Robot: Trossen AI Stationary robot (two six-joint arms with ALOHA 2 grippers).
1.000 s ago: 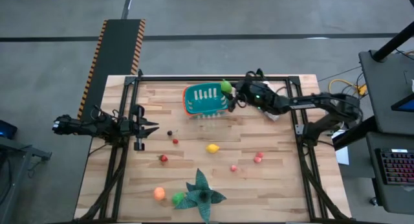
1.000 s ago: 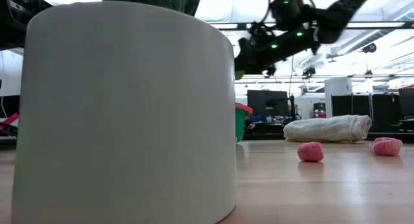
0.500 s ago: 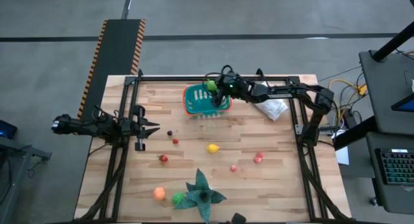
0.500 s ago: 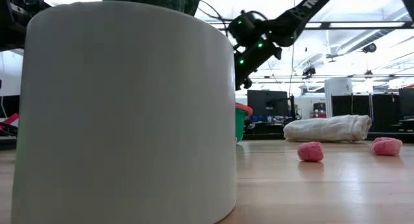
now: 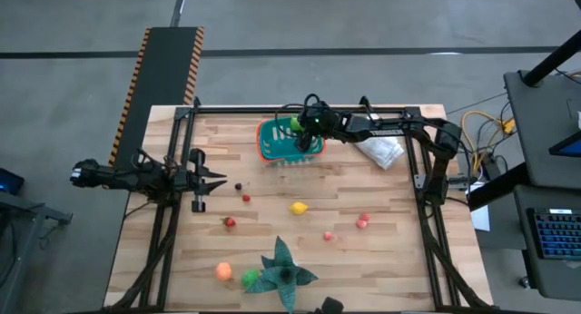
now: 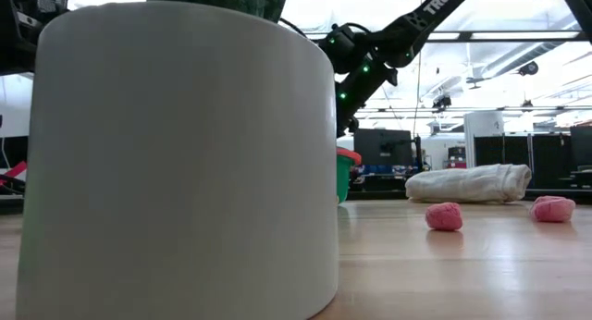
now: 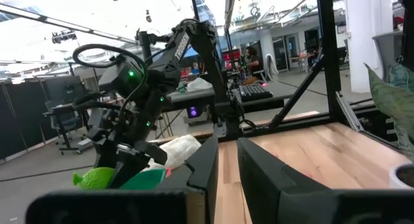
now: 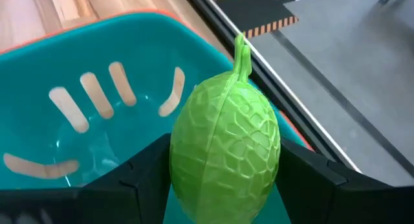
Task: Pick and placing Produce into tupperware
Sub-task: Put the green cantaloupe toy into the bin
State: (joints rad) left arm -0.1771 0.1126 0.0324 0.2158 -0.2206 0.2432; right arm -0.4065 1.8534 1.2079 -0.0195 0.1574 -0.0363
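- Right gripper [image 5: 300, 125] is over the teal tub [image 5: 289, 141], which sits at the far middle of the table [image 5: 381, 260].
- Its fingers are clamped on a green bumpy fruit [image 8: 224, 148] with a short stem; the right wrist view shows the fruit above the tub's [image 8: 77, 120] open inside, with the white slot marks below it.
- From the left wrist view, the same green fruit [image 7: 97, 178] is at the tip of the right arm, just by the tub's rim.
- Left gripper [image 5: 214, 179] rests at the left side of the table, well away from the tub, fingers nearly closed and empty.
- Loose on the table: yellow fruit [image 5: 298, 207], two pink pieces [image 5: 362, 221], small red pieces [image 5: 230, 222], orange fruit [image 5: 223, 270], a green one [image 5: 250, 278] beside the star-shaped leafy plant [image 5: 285, 270].
- White cloth lies right of the tub.
- In the low view a white cylinder [image 6: 180, 163] hides most of the table.
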